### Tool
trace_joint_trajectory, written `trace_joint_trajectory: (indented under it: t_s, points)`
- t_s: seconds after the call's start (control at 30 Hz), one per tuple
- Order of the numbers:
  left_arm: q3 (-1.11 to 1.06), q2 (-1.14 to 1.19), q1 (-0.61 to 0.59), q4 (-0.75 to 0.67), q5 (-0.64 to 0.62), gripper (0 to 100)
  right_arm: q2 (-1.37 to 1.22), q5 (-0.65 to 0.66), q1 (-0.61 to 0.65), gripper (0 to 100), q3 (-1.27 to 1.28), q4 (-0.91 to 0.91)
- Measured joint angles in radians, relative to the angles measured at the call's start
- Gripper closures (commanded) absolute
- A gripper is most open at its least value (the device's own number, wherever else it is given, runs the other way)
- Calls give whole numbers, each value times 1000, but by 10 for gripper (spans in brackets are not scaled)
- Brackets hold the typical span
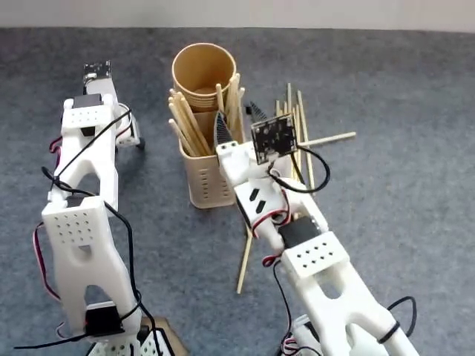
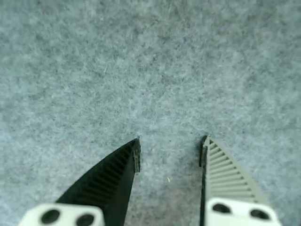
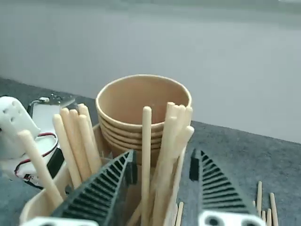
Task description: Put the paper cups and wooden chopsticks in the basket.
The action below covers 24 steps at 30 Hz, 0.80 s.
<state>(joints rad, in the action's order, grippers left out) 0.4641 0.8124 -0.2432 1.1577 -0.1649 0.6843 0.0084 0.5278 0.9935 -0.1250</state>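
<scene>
the right gripper (image 3: 162, 165) is hanging open over the cream plastic basket (image 1: 202, 185), jaws flanking pale wooden chopsticks (image 3: 146, 150) inside; behind them stacked brown paper cups (image 3: 143, 101) are standing. loose chopsticks (image 1: 330, 139) are lying alongside. the left gripper (image 2: 170, 143) is resting open on grey carpet (image 2: 150, 70).

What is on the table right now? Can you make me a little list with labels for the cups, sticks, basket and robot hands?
cups: paper cups stacked, standing in the basket
sticks put away: upright chopsticks in the basket beside the cups
sticks left out: loose chopsticks lying on the grey table next to the basket
right gripper: fingers open, just above the basket's sticks
left gripper: fingers open, on bare table, holding nothing
job: not finished yet
</scene>
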Motion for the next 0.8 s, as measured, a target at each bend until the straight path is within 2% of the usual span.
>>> trace_joint_trajectory:
  t_s: [0.1, 0.23, 0.33, 0.5, 0.63, 0.8]
  points:
    - [0, 0, 0, 0, 0, 783, 0, 0, 0, 766, -112, 141]
    - [0, 0, 0, 0, 0, 783, 0, 0, -40, 858, -316, 356]
    - [0, 0, 0, 0, 0, 783, 0, 3, -110, 909, -479, 565]
    - [0, 0, 0, 0, 0, 783, -5, 3, -288, 910, -638, 913]
    - [0, 0, 6, 0, 0, 783, -75, 84, -396, 910, -565, 957]
    - [0, 0, 6, 0, 0, 783, -259, 157, -405, 909, -391, 822]
